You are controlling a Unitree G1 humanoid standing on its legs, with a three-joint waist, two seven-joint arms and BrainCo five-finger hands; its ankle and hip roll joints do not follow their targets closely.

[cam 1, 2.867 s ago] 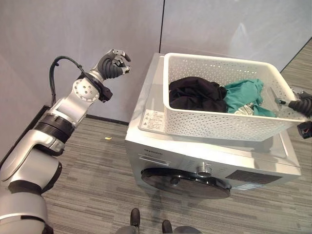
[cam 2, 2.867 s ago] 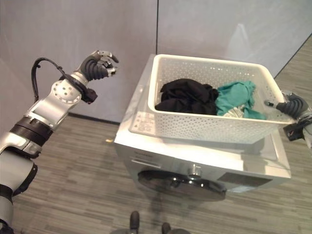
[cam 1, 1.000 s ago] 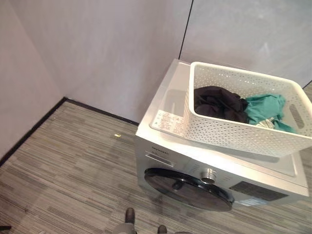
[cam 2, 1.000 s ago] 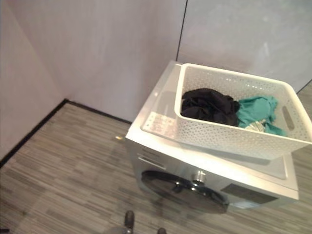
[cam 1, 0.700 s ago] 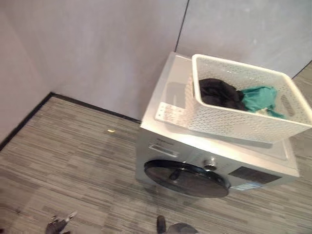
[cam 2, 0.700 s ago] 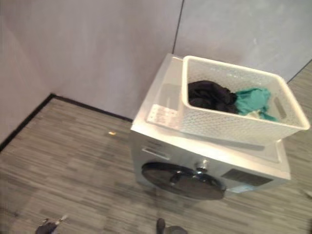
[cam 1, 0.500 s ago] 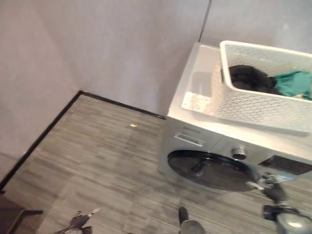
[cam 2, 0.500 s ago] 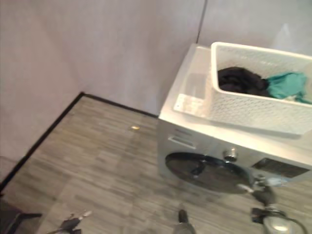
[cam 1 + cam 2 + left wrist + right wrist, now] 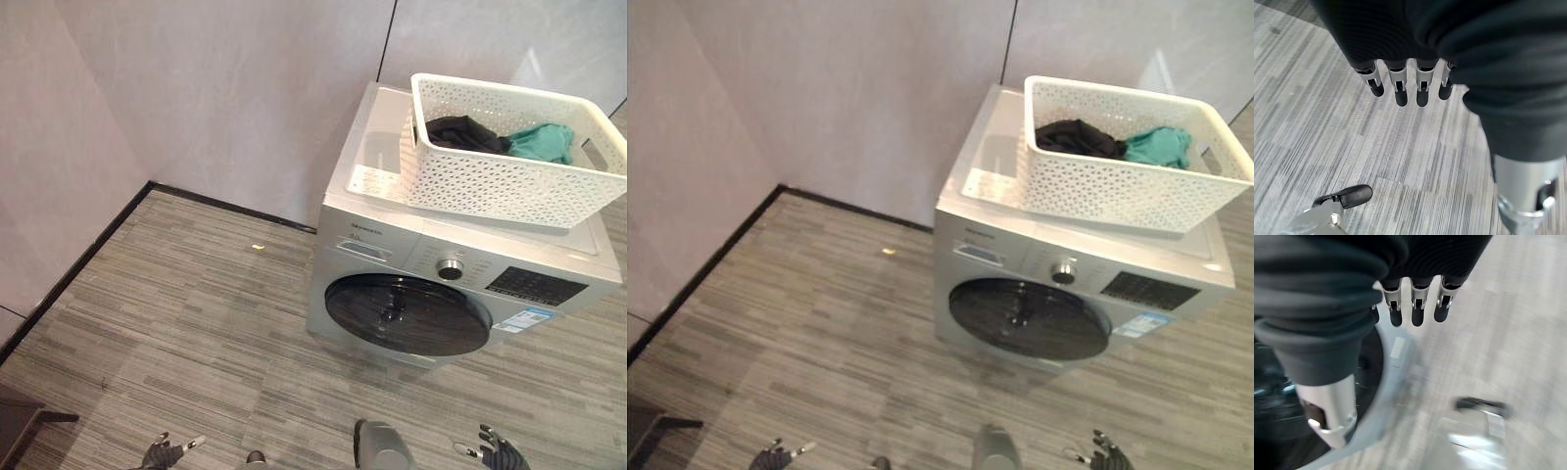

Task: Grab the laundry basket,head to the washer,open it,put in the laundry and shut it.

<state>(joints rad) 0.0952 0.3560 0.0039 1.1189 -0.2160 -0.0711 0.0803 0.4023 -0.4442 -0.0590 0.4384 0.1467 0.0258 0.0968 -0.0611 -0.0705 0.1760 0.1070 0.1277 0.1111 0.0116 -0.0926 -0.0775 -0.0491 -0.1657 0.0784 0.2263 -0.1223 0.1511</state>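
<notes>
1. Left eye view: I see the basket (image 9: 509, 147) resting on top of the washer (image 9: 460, 264), against the wall (image 9: 225, 88). Black and teal laundry (image 9: 500, 139) lies inside it. The round door (image 9: 407, 313) is closed. Both hands hang low over the floor (image 9: 176, 333), well apart from the washer.
2. Left wrist view: my left hand (image 9: 1400, 58) holds nothing; its fingers (image 9: 1400, 90) hang straight and relaxed above the floor.
3. Right wrist view: my right hand (image 9: 1415, 264) holds nothing; its fingers (image 9: 1418, 308) are straight, near the dark door.
</notes>
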